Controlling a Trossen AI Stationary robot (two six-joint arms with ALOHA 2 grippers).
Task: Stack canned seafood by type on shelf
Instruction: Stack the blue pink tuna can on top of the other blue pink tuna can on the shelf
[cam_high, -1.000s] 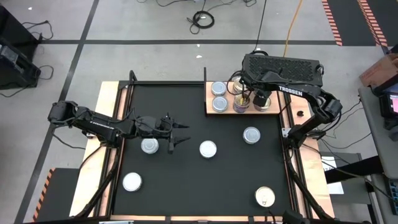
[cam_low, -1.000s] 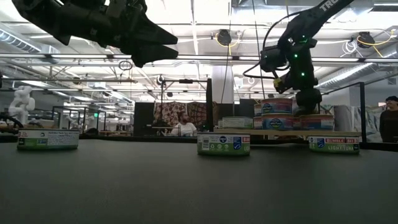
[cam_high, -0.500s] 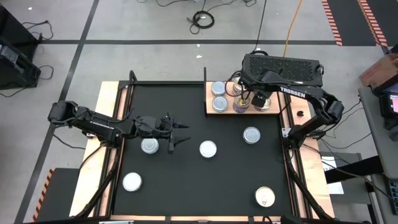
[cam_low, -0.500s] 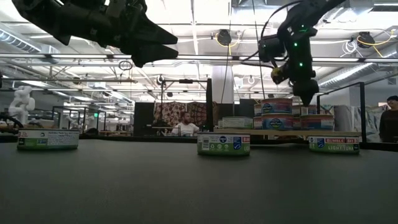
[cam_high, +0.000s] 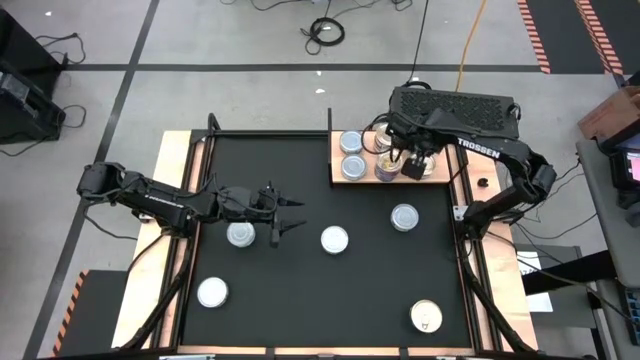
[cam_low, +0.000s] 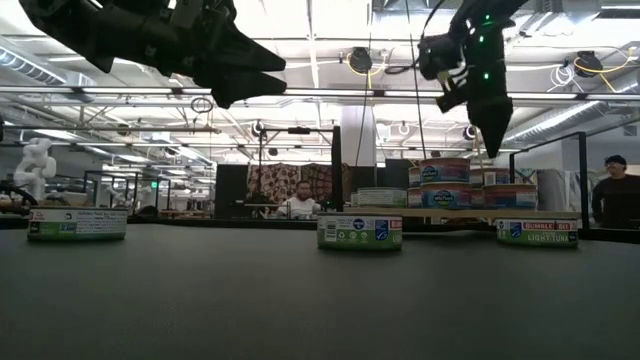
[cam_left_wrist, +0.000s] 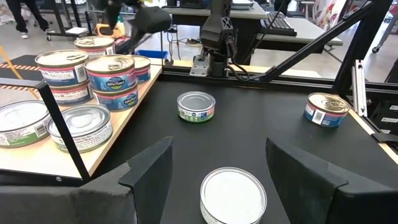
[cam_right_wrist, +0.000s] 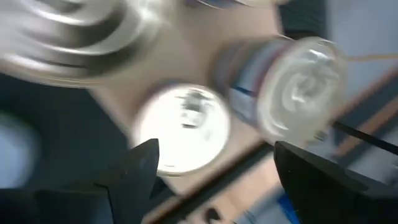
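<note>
Five tins lie loose on the black mat of the counter: one beside the left hand, which hovers with fingers spread wide and empty, one at mid-mat, one near the shelf, one and a gold-topped one near the front edge. Several more tins sit stacked on the wooden shelf, and the right hand hangs above them, fingers wide, holding nothing.
</note>
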